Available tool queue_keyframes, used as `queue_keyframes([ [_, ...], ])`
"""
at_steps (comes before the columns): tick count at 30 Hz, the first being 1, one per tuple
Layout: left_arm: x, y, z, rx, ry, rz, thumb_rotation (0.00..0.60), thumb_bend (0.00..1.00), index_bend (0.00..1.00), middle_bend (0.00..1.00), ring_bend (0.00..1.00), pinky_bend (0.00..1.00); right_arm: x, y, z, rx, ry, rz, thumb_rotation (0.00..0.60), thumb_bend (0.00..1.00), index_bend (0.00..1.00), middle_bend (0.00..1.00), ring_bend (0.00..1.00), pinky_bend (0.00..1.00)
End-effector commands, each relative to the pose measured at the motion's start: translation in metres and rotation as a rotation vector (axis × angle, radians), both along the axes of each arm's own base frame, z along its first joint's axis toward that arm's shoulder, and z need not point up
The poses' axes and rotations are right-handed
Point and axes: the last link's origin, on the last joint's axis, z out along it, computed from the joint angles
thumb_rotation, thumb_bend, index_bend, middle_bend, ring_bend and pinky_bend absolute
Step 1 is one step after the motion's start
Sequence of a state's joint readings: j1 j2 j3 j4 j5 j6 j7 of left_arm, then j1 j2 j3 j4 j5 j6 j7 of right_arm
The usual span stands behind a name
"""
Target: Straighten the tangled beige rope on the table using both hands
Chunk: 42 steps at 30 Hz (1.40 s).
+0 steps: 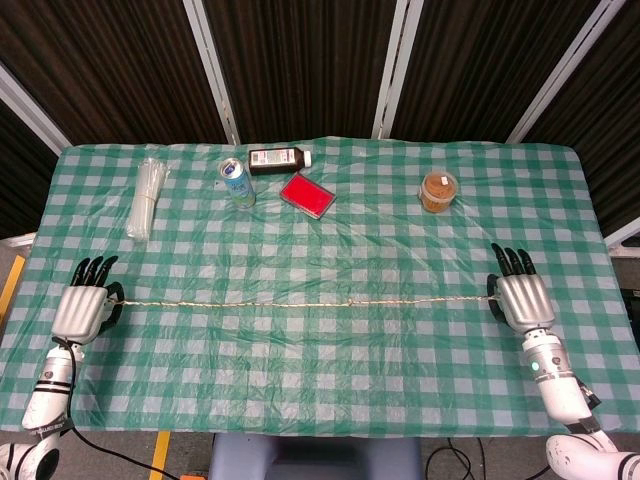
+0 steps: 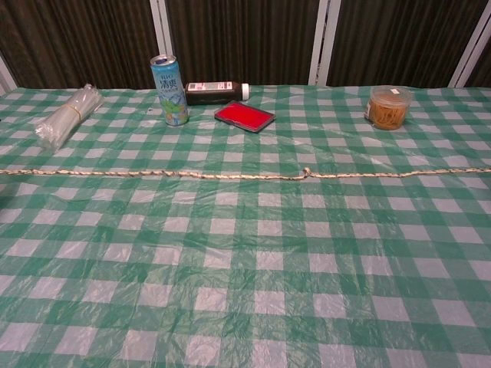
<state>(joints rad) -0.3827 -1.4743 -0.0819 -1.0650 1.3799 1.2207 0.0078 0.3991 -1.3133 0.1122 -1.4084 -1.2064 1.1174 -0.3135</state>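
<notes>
One taut braided beige rope (image 1: 300,302)

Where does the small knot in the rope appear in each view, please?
Head view: the knot sits just right of the rope's middle, below the red box.
Chest view: the knot is right of centre on the rope.
Shared landmark: the red box, behind it and left.

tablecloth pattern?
Green-and-white check tablecloth; clearest in the chest view.
</notes>
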Motion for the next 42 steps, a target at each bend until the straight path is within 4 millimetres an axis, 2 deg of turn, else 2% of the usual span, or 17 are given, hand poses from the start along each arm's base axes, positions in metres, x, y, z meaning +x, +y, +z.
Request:
queue_keyframes([
  [1, -0.003, -0.002, -0.003, -0.012, -0.001, 0.006, 0.600, 0.46, 0.64, 0.07, 0.00, 0.05, -0.013, 0.002, 0.003, 0.002, 0.001, -0.031, 0.600, 0.58, 0.78, 0.10, 0.00, 0.00],
  [13, -0.005, 0.002, -0.019, -0.049, 0.002, 0.016, 0.600, 0.46, 0.64, 0.07, 0.00, 0.05, -0.035, 0.003, -0.004, 0.027, 0.023, -0.070, 0.600, 0.58, 0.78, 0.10, 0.00, 0.00],
  [20, -0.006, 0.002, -0.031, -0.088, 0.001, 0.022, 0.600, 0.46, 0.62, 0.07, 0.00, 0.05, -0.040, 0.004, -0.012, 0.050, 0.029, -0.079, 0.600, 0.58, 0.78, 0.10, 0.00, 0.00],
  [23, -0.005, 0.002, -0.037, -0.108, 0.000, 0.021, 0.600, 0.46, 0.57, 0.07, 0.00, 0.05, -0.041, 0.004, -0.017, 0.057, 0.031, -0.079, 0.600, 0.58, 0.78, 0.10, 0.00, 0.00],
  [24, -0.006, 0.001, -0.039, -0.115, 0.001, 0.022, 0.600, 0.46, 0.53, 0.07, 0.00, 0.05, -0.041, 0.004, -0.018, 0.060, 0.030, -0.079, 0.600, 0.58, 0.77, 0.10, 0.00, 0.00],
  [26, -0.005, 0.000, -0.041, -0.127, -0.001, 0.022, 0.600, 0.46, 0.40, 0.06, 0.00, 0.05, -0.042, 0.004, -0.019, 0.071, 0.038, -0.080, 0.600, 0.58, 0.71, 0.10, 0.00, 0.00],
  [27, -0.006, 0.000, -0.041, -0.133, 0.000, 0.024, 0.600, 0.46, 0.34, 0.06, 0.00, 0.05, -0.043, 0.004, -0.020, 0.079, 0.044, -0.084, 0.600, 0.58, 0.63, 0.10, 0.00, 0.00],
  [29, -0.007, -0.002, -0.041, -0.146, -0.006, 0.028, 0.600, 0.46, 0.12, 0.03, 0.00, 0.05, -0.046, 0.005, -0.019, 0.099, 0.058, -0.100, 0.600, 0.58, 0.38, 0.06, 0.00, 0.00],
  [30, -0.007, -0.002, -0.040, -0.150, -0.010, 0.032, 0.600, 0.46, 0.06, 0.02, 0.00, 0.05, -0.047, 0.005, -0.019, 0.107, 0.065, -0.108, 0.600, 0.58, 0.29, 0.04, 0.00, 0.00],
  [31, -0.007, -0.003, -0.039, -0.152, -0.016, 0.034, 0.600, 0.45, 0.01, 0.00, 0.00, 0.05, -0.048, 0.006, -0.018, 0.114, 0.075, -0.116, 0.600, 0.56, 0.15, 0.01, 0.00, 0.00],
  [32, -0.007, -0.004, -0.036, -0.151, -0.025, 0.038, 0.600, 0.45, 0.00, 0.00, 0.00, 0.05, -0.049, 0.006, -0.016, 0.122, 0.084, -0.125, 0.600, 0.53, 0.07, 0.00, 0.00, 0.00],
  [34, -0.008, -0.007, -0.031, -0.142, -0.041, 0.041, 0.600, 0.44, 0.00, 0.00, 0.00, 0.05, -0.051, 0.007, -0.014, 0.128, 0.092, -0.139, 0.600, 0.45, 0.00, 0.00, 0.00, 0.00],
  [36, -0.010, -0.011, -0.025, -0.131, -0.053, 0.044, 0.600, 0.44, 0.00, 0.00, 0.00, 0.05, -0.051, 0.009, -0.011, 0.129, 0.090, -0.146, 0.600, 0.41, 0.00, 0.00, 0.00, 0.00],
  [40, -0.011, -0.024, -0.006, -0.094, -0.106, 0.046, 0.600, 0.44, 0.00, 0.00, 0.00, 0.05, -0.047, 0.019, 0.002, 0.096, 0.069, -0.125, 0.600, 0.40, 0.00, 0.00, 0.00, 0.00],
  [42, -0.006, -0.035, 0.010, -0.056, -0.159, 0.022, 0.600, 0.44, 0.00, 0.00, 0.00, 0.05, -0.041, 0.029, 0.015, 0.045, 0.041, -0.090, 0.600, 0.40, 0.00, 0.00, 0.00, 0.00],
])
